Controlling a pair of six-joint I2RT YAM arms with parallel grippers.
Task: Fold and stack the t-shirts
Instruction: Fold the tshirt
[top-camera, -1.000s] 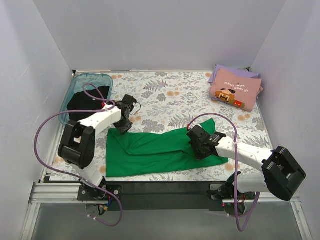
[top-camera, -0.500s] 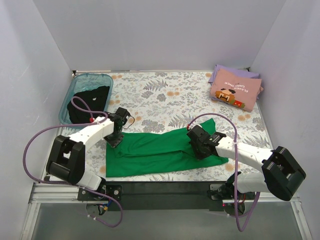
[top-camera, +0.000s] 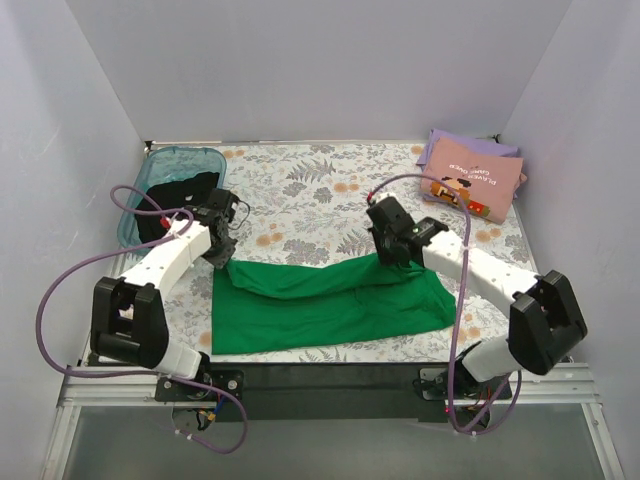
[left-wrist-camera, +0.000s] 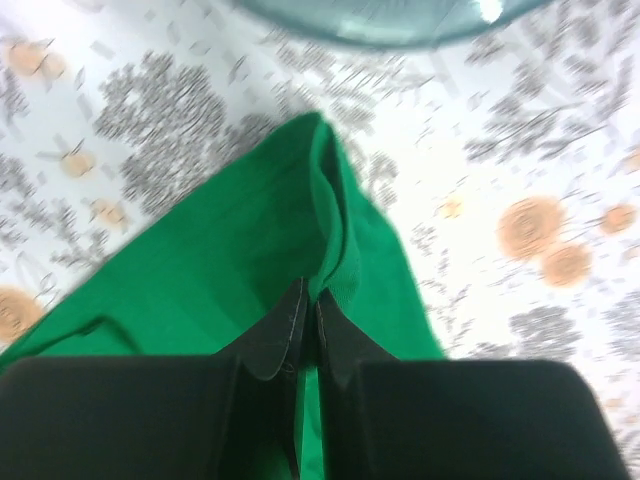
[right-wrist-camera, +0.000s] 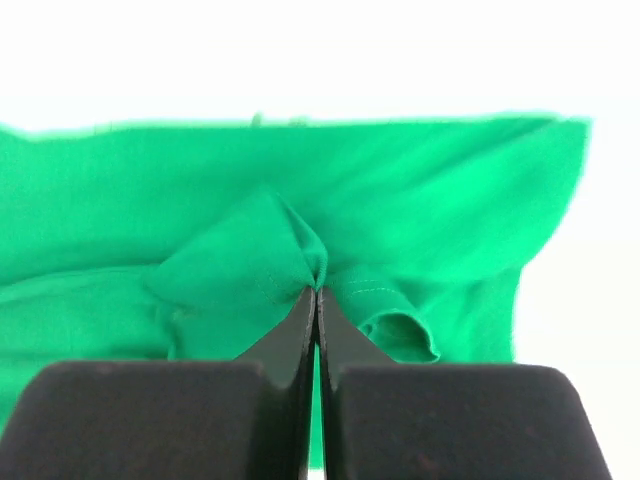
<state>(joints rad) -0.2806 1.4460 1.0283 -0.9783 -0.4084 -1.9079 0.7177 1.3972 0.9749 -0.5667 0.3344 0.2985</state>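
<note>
The bright green t-shirt (top-camera: 320, 305) lies in a long band across the near half of the table. My left gripper (top-camera: 222, 256) is shut on its far-left edge; in the left wrist view the green cloth (left-wrist-camera: 250, 250) is pinched between the fingertips. My right gripper (top-camera: 392, 256) is shut on its far-right edge and holds it lifted; the right wrist view shows the cloth (right-wrist-camera: 300, 220) bunched at the tips. The black t-shirt (top-camera: 178, 205) lies in the teal bin. The pink t-shirt (top-camera: 468, 186) lies folded on the lavender t-shirt (top-camera: 450, 145) at the far right.
The translucent teal bin (top-camera: 196, 157) stands at the far left, close behind my left gripper; its rim shows in the left wrist view (left-wrist-camera: 380, 25). The floral tablecloth (top-camera: 320, 190) covers the table. White walls close in the back and sides.
Both grippers are now closed on the green t-shirt's far edge, and the right one has pulled it away from the near edge. The right gripper moved far and up; the left moved left toward the bin.
</note>
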